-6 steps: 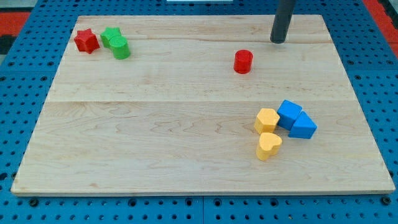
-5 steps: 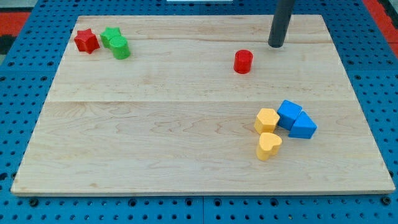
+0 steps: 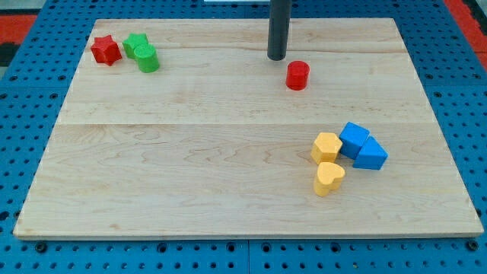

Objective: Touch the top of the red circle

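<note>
The red circle (image 3: pixel 297 75) is a short red cylinder standing on the wooden board (image 3: pixel 190 152), right of centre near the view's top. My tip (image 3: pixel 277 58) is the lower end of a dark rod that comes down from the view's top. It rests just up and to the left of the red circle, with a small gap between them.
A red star (image 3: pixel 106 50) lies at the view's top left, with a green star (image 3: pixel 136 44) and a green cylinder (image 3: pixel 148 58) beside it. At the lower right lie a yellow hexagon (image 3: pixel 326 146), a yellow heart (image 3: pixel 329 177), a blue cube (image 3: pixel 354 138) and a blue triangle (image 3: pixel 371 154).
My tip has moved to the view's left, from up and right of the red circle to up and left of it. No block has moved.
</note>
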{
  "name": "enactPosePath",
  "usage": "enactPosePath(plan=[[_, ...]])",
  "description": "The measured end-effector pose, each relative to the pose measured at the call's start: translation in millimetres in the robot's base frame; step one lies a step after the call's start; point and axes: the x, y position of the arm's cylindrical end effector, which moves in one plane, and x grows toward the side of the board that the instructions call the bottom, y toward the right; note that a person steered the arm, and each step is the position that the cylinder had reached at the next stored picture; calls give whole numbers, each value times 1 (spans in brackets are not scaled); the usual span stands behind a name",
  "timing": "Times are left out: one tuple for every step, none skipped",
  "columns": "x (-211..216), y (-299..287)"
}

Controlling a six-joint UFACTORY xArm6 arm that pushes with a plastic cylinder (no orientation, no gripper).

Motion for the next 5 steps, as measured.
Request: enactPosePath(plan=[[0, 0], [0, 0], [4, 4], [21, 35], [43, 78]])
